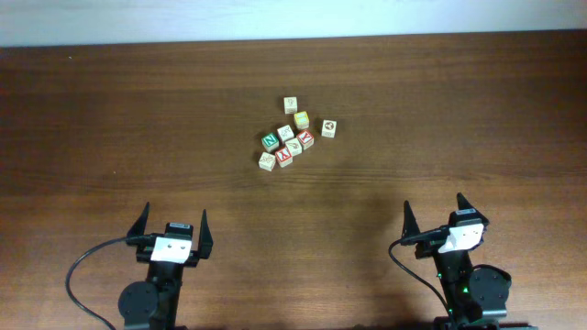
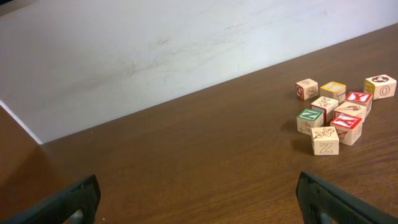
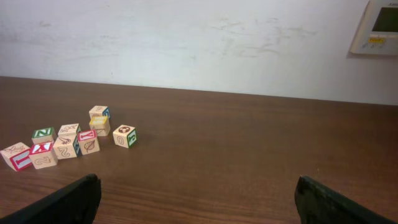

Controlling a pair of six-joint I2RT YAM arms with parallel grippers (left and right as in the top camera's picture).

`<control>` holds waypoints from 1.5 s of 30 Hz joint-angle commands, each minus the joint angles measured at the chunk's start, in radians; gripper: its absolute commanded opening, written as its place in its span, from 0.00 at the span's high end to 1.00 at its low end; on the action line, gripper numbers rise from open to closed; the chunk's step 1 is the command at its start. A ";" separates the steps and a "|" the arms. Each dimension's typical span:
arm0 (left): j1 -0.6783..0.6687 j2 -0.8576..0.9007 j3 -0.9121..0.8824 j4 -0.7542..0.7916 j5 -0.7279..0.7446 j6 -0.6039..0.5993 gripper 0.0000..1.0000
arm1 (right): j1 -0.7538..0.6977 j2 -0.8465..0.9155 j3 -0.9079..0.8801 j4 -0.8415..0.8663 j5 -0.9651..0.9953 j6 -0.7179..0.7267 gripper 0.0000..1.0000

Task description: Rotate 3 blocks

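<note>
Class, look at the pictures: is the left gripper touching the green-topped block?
Apart. The overhead view shows a wide stretch of bare tabletop between the open left gripper and the green-topped block in the cluster.

Dark wooden table (image 1: 110,119); blocks (image 1: 293,147) clustered near centre, one slightly apart.

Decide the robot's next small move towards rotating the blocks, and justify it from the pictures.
Probably extend the right gripper toward the separate block right of the cluster: both it and the left gripper stand open, empty and far back, and that block has space around it.
</note>
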 commanded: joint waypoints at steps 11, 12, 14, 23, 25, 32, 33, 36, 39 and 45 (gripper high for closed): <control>0.006 -0.008 -0.003 -0.003 0.018 0.015 0.01 | -0.006 -0.007 -0.009 0.000 -0.008 0.004 0.01; 0.006 -0.008 -0.003 -0.003 0.018 0.015 0.01 | -0.006 -0.007 -0.009 0.000 -0.008 0.005 0.02; 0.006 -0.008 -0.003 -0.003 0.018 0.015 0.01 | -0.006 -0.007 -0.009 0.000 -0.008 0.004 0.01; 0.006 -0.008 -0.003 -0.003 0.018 0.015 0.01 | -0.006 -0.007 -0.009 0.000 -0.008 0.005 0.01; 0.006 -0.008 -0.003 -0.003 0.018 0.015 0.01 | -0.006 -0.007 -0.009 0.000 -0.008 0.004 0.01; 0.006 -0.008 -0.003 -0.003 0.018 0.015 0.01 | -0.006 -0.007 -0.009 0.042 -0.002 0.004 0.01; 0.006 -0.008 -0.003 -0.003 0.018 0.015 0.01 | -0.006 -0.007 -0.009 0.050 -0.022 0.004 0.01; 0.006 -0.008 -0.003 -0.003 0.018 0.015 0.01 | -0.006 -0.007 -0.009 0.094 -0.126 0.004 0.01; 0.006 -0.008 -0.003 -0.003 0.018 0.015 0.01 | -0.006 -0.007 0.039 0.108 -0.193 0.005 0.01; 0.006 -0.008 -0.003 -0.003 0.018 0.015 0.01 | -0.006 -0.002 0.270 -0.132 -0.259 0.004 0.02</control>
